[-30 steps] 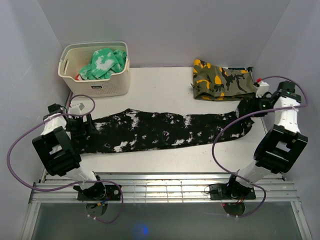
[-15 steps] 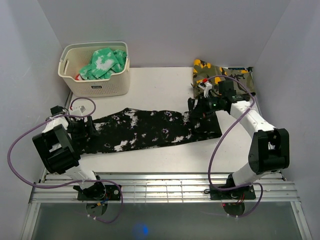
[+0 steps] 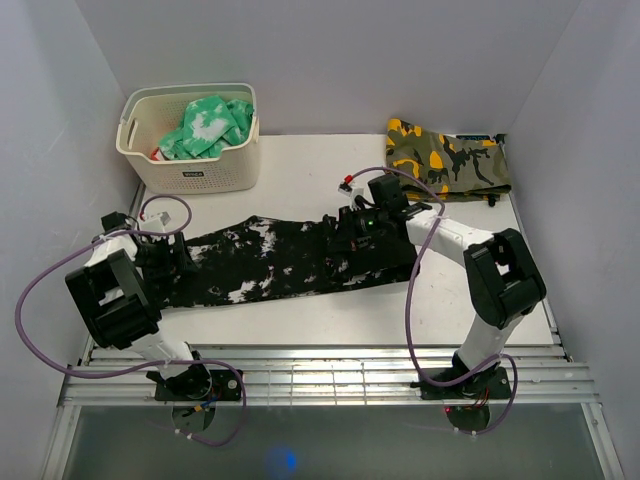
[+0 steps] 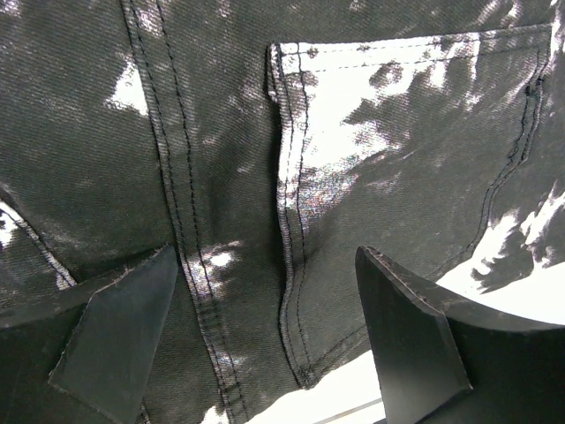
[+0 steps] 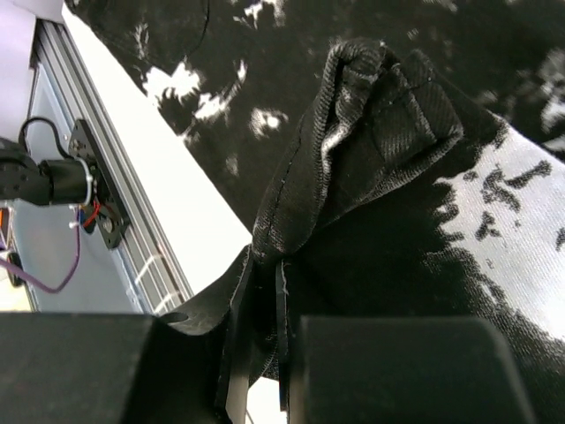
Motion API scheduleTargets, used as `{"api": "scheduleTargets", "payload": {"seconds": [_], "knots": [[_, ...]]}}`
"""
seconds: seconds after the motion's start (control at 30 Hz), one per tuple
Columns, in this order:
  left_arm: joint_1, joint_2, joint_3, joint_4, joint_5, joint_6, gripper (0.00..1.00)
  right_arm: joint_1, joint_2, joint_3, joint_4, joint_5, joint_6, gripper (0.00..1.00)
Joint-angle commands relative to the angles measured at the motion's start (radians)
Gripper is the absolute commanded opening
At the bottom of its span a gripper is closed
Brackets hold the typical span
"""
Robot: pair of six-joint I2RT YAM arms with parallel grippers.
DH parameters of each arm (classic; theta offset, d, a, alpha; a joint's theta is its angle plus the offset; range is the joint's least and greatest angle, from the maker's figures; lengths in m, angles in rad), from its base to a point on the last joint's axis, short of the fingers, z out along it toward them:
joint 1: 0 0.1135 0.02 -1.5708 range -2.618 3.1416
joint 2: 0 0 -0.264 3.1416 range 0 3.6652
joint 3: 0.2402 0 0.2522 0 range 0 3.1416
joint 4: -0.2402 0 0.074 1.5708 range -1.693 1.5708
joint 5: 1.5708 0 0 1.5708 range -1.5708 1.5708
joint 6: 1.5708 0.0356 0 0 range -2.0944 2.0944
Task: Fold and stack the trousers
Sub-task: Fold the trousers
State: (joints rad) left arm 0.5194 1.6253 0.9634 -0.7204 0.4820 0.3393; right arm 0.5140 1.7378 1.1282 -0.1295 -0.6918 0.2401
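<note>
Leftward, toward the middle, the right end of the long black cloth trousers (image 3: 270, 262) with white speckles has been pulled and folded over. At 9 o'clock, the left gripper (image 3: 173, 257) is held over the pocket end, fingers wide apart, nothing gripped. The trousers are spread across the white table (image 3: 300, 180). Near the middle, the leg end is pinched tight by the right gripper (image 3: 345, 232).

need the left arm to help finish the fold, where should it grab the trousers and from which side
Probably the waist end of the trousers, by the back pocket: the cloth lies flat there, so pinch its free edge, coming in low from the left. The open left gripper hangs right over it.
</note>
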Motion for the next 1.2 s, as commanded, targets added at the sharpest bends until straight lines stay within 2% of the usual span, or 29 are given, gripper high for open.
{"api": "scheduleTargets", "payload": {"seconds": [0.0,0.53,1.17], "knots": [[0.001,0.001,-0.045,0.038,-0.066,0.018,0.94,0.035,-0.007,0.002,0.131,0.046,0.085,0.08],[0.001,0.001,-0.065,0.049,-0.066,0.024,0.94,0.17,0.131,0.096,0.208,0.089,0.146,0.08],[0.001,-0.005,-0.084,0.058,-0.072,0.037,0.94,0.207,0.232,0.151,0.232,0.114,0.177,0.08]]}}
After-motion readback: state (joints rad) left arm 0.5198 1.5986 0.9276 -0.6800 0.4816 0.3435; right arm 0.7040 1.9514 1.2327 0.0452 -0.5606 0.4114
